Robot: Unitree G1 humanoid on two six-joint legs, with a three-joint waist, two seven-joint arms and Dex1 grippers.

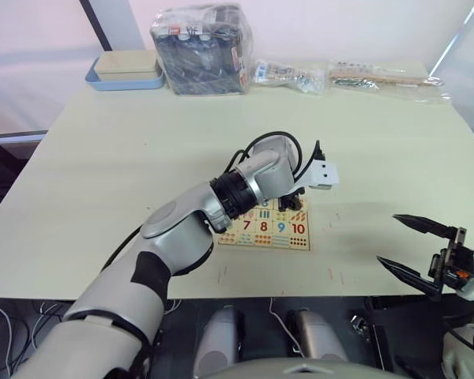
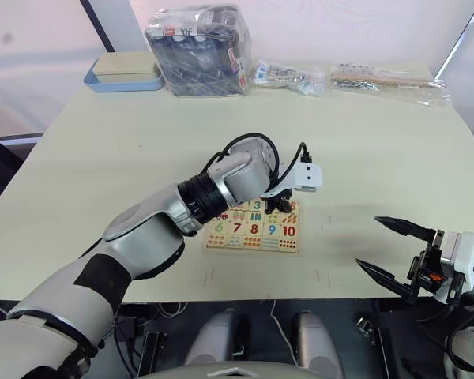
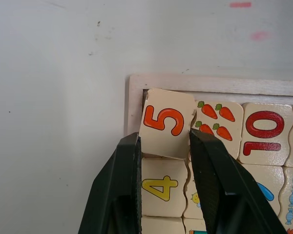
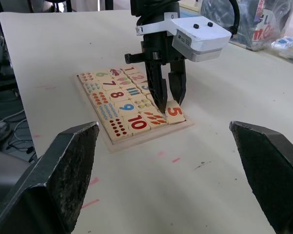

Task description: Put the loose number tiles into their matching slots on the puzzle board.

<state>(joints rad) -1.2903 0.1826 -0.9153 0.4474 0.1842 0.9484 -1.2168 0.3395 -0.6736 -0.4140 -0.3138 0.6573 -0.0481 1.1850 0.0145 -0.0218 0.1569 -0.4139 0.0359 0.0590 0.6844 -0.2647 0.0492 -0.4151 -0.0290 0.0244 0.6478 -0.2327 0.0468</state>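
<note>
The puzzle board [image 1: 262, 231] lies near the table's front edge, with its numbers 6 to 10 showing. Reaching down over the board's far right corner is my left gripper [image 3: 163, 146], shut on the number tile 5 [image 3: 165, 121]. That tile sits slightly tilted in the end slot of the top row, next to the seated tile 4 [image 3: 161, 185]. From the right wrist view, tile 5 [image 4: 175, 111] rests at the board's corner beneath the left fingers [image 4: 159, 92]. My right gripper [image 1: 407, 245] hangs open and holds nothing at the front right edge, well to the right of the board.
A blue tray holding a beige box [image 1: 125, 71] stands at the back left. A plastic-wrapped pack [image 1: 204, 38] and clear bags [image 1: 292, 73] [image 1: 387, 76] line the far edge. Bare tabletop [image 1: 395, 166] stretches between board and far edge.
</note>
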